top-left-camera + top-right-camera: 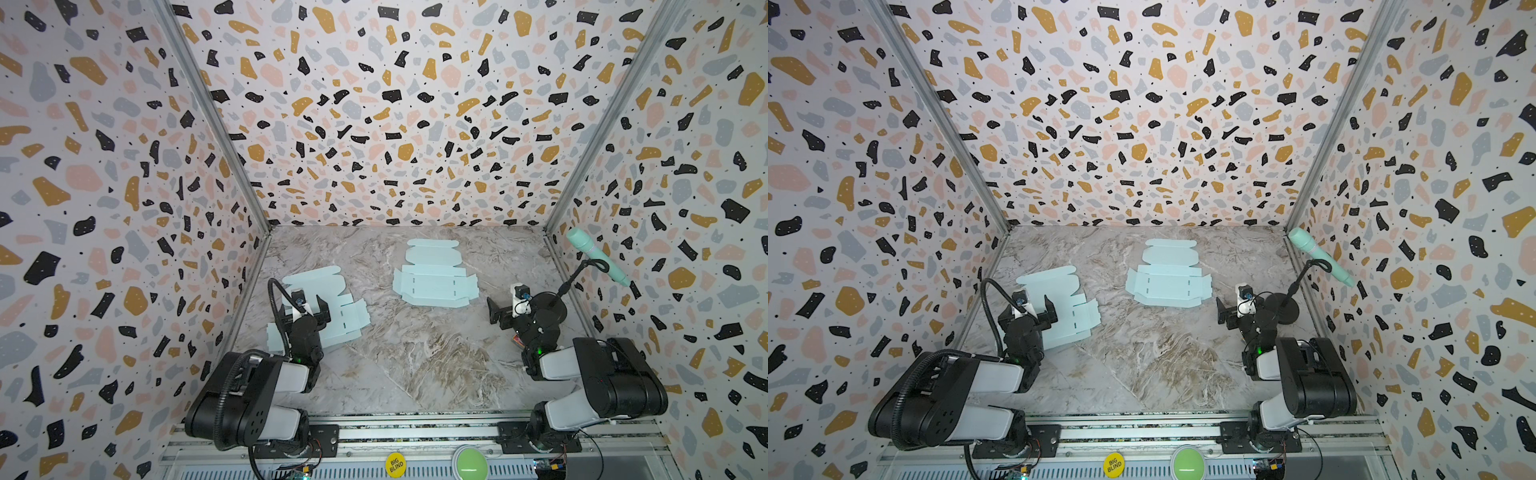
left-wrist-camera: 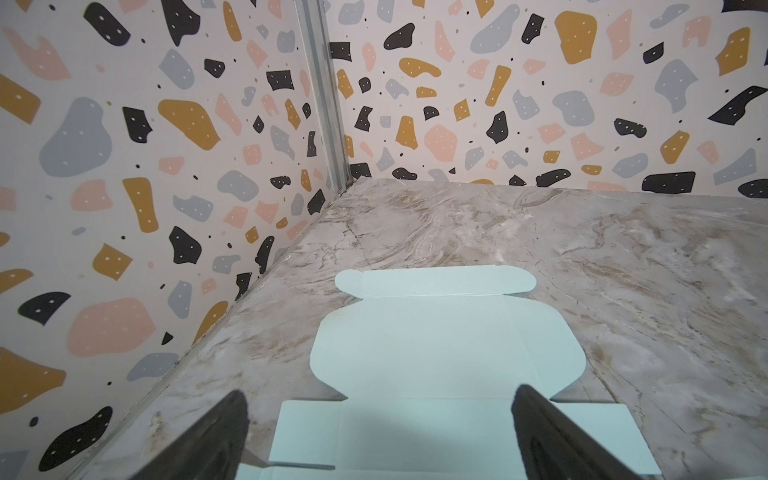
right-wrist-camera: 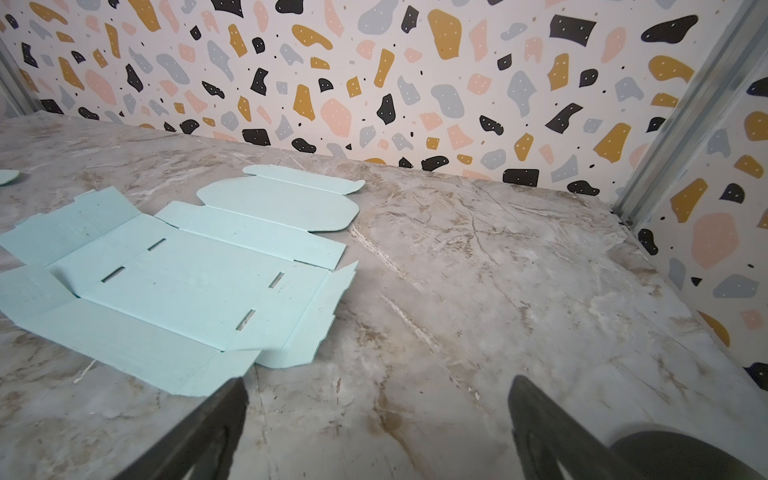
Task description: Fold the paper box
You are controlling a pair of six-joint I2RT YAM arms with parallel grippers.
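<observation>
Left claw (image 1: 305, 309): jaws wide apart, nothing held. It hangs low over the near-left blank (image 1: 343, 322). In the left wrist view the claw (image 2: 379, 392) straddles that blank's (image 2: 436, 353) middle panel; can't tell if it touches.

Right claw (image 1: 498, 313): also fully spread & empty. It sits over bare worktop (image 1: 415, 365), near the centre blank (image 1: 434, 278) but apart from it.

Both blanks of the paper box are unfolded. The left one is by the left wall. The centre one is mid-worktop toward the back, w/ its rounded lid flap pointing at the back wall. Behind the right arm is a mic stand base (image 1: 548, 309), w/ a mint mic (image 1: 594, 253) up by the right wall.

Handling, my read:
- Thin card, v. light, stiff across the panels, should hinge at the score lines.
- Prob. skates on the smooth worktop if pushed from one side, so pin w/ one claw & lift w/ the other.
- Lying flat, it leaves little room to get a jaw under. Best bet is an outer flap edge. In the right wrist view the jagged side flap (image 3: 328, 303) looks slightly lifted.
- Pinch lightly, since a hard squeeze would dent or crease off-line.
</observation>
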